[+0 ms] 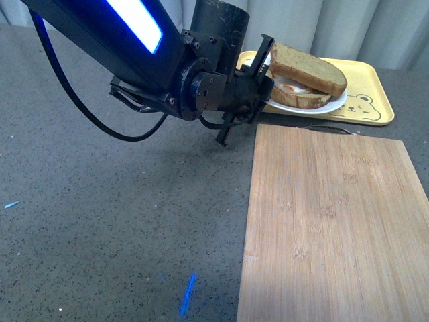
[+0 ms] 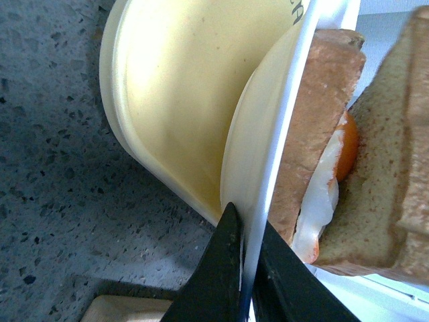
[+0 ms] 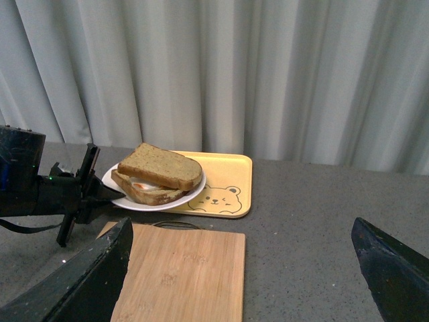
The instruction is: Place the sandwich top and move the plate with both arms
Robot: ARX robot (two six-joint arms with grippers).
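The sandwich top (image 1: 310, 68), a brown speckled slice, lies on the egg slice on the white plate (image 1: 338, 102). The plate rests on the yellow bear tray (image 1: 369, 87). My left gripper (image 1: 263, 70) is shut on the plate's near-left rim; in the left wrist view its fingers (image 2: 221, 275) pinch the rim (image 2: 268, 201), with the top slice (image 2: 395, 168) and egg beside. My right gripper (image 3: 241, 268) is open and empty, well back from the plate (image 3: 194, 196), with the top slice (image 3: 161, 166) far ahead.
A bamboo cutting board (image 1: 332, 221) lies on the dark speckled table (image 1: 100, 221) just in front of the tray. It also shows in the right wrist view (image 3: 177, 275). A grey curtain (image 3: 268, 74) hangs behind.
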